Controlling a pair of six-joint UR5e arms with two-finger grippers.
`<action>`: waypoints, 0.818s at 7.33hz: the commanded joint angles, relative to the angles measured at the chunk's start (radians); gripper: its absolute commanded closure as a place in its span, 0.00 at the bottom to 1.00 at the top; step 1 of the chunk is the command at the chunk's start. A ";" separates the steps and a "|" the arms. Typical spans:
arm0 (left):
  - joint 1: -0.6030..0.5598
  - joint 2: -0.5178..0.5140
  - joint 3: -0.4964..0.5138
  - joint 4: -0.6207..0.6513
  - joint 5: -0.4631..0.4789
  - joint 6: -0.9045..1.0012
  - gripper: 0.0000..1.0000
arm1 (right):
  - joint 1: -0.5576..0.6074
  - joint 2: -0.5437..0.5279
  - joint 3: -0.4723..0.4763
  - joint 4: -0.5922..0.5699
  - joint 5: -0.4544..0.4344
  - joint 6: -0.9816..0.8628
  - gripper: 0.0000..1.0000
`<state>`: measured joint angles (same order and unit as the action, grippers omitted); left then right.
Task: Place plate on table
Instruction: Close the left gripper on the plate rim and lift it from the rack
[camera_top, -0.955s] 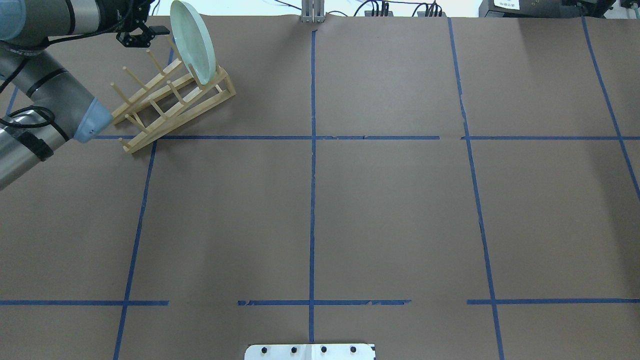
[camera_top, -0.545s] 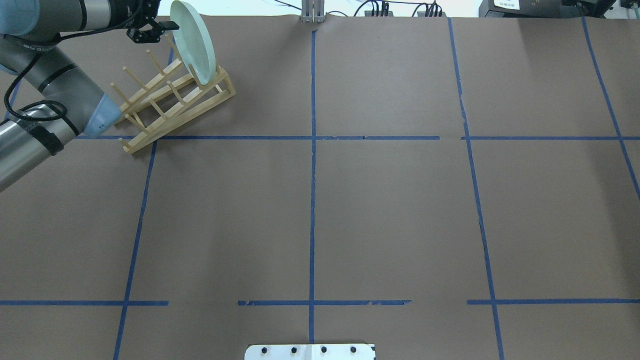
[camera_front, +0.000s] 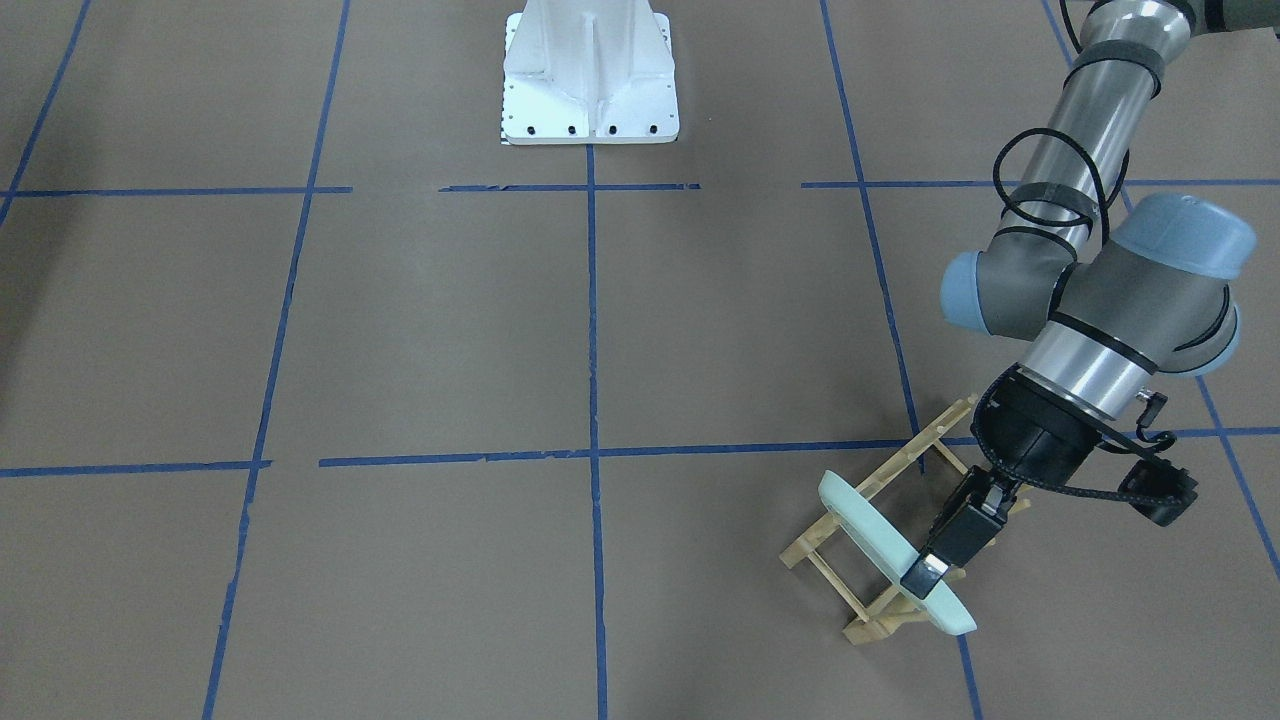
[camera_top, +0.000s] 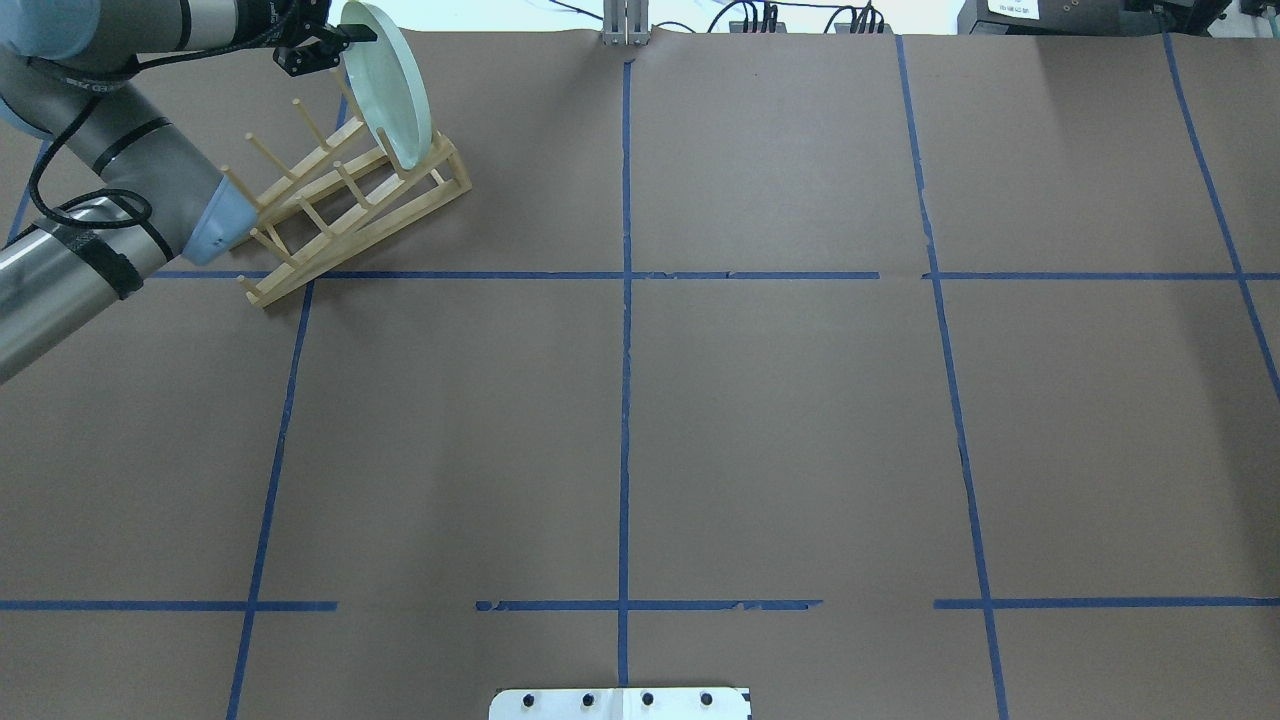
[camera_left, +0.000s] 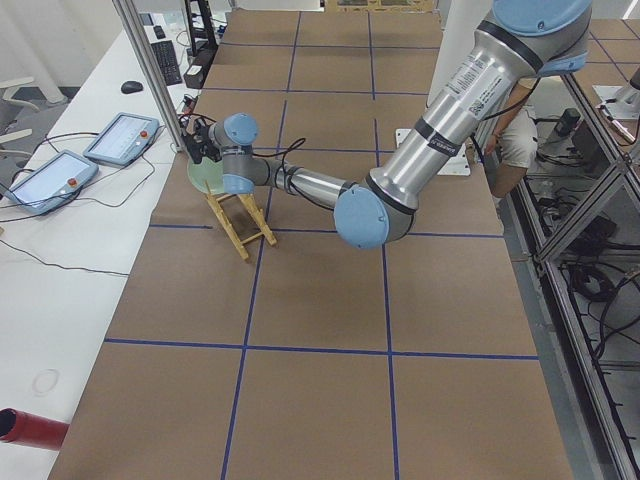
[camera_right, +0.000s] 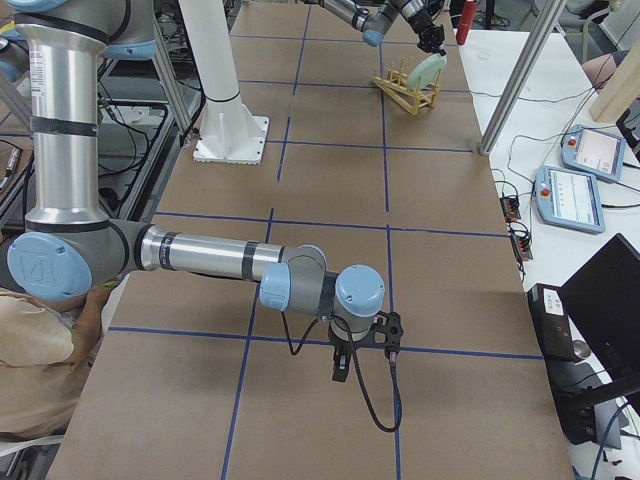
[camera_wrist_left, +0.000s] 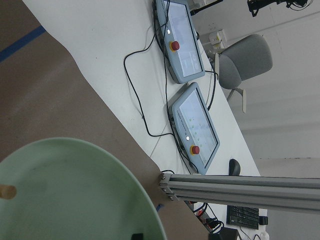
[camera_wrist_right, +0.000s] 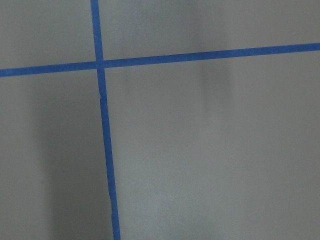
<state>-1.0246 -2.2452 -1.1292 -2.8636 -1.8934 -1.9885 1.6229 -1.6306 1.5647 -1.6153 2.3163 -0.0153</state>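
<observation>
One pale mint plate (camera_top: 385, 85) is standing on edge, leaning in the end slot of the wooden rack (camera_top: 345, 205), at about 11 o'clock on the table (camera_top: 780, 400) in your overhead view. The left gripper (camera_top: 345, 40) is hanging at the plate's 10 o'clock rim, with one finger (camera_front: 945, 550) lying across the edge; you cannot tell whether it is pinching. The right gripper (camera_right: 340, 368) is hovering low over a tape crossing, well apart from the rack, and you cannot tell how its fingers are set.
</observation>
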 joint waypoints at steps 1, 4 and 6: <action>-0.012 0.002 -0.068 0.013 -0.003 -0.012 1.00 | 0.000 0.000 0.000 0.000 0.000 0.000 0.00; -0.043 0.036 -0.318 0.042 0.002 -0.142 1.00 | 0.000 0.000 0.000 0.000 0.000 0.000 0.00; 0.045 0.032 -0.485 0.316 -0.003 -0.144 1.00 | 0.000 0.000 0.000 0.000 0.000 0.000 0.00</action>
<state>-1.0389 -2.2144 -1.5088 -2.7002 -1.8934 -2.1250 1.6229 -1.6306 1.5647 -1.6153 2.3163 -0.0154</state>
